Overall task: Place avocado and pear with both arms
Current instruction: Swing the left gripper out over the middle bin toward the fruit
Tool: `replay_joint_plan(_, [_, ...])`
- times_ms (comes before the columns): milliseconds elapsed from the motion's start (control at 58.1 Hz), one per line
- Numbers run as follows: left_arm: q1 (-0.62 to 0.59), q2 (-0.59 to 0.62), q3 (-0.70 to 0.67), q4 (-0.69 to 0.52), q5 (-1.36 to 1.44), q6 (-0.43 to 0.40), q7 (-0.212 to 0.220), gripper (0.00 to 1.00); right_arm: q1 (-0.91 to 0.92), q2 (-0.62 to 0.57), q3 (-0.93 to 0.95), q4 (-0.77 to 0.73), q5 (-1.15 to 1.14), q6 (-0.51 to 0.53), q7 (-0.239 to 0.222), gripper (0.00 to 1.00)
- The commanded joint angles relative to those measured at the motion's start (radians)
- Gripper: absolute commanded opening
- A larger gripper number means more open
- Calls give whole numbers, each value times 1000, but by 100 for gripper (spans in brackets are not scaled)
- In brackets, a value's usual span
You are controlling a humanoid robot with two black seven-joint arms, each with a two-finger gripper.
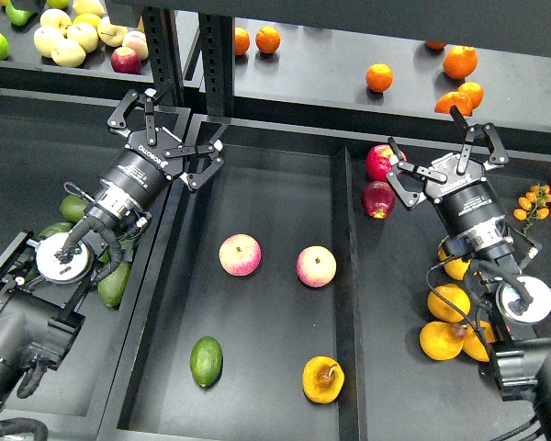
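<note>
The dark-green avocado (206, 361) lies near the front left of the middle tray (344, 276). The golden pear (322, 379) rests at the tray's front right, its brown dimple facing up. Both fruits lie free, with nothing touching them. My left gripper (173, 124) hovers open over the tray's back left corner, far from the avocado. My right gripper (432, 138) hangs open above the right bin, just past the tray's back right corner, with nothing between its fingers.
Two pink-and-yellow apples (240, 254) (316, 266) sit mid-tray. The left bin holds green avocados (115, 280). The right bin holds red apples (377, 198) and yellow fruit (448, 301). Oranges (379, 77) and pale apples (69, 41) lie on the back shelf.
</note>
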Motion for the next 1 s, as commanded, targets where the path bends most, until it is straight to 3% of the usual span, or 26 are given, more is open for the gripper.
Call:
replay_joint_plan(0, [0,0,0,-3,0,0,3,100,0,0,0,0,0,0,0,100])
replay_joint_plan(206, [-2,0,-3,1,0,-58,-3,99,0,0,0,-1,0,0,0,100])
replay_joint_plan(739, [2,0,17,24,-49,-58,26,99,-5,0,2,0,0,0,0,100])
replay_joint_plan(980, [-3,0,9,21,-143,-58,175,99,-5,0,2,0,0,0,0,100])
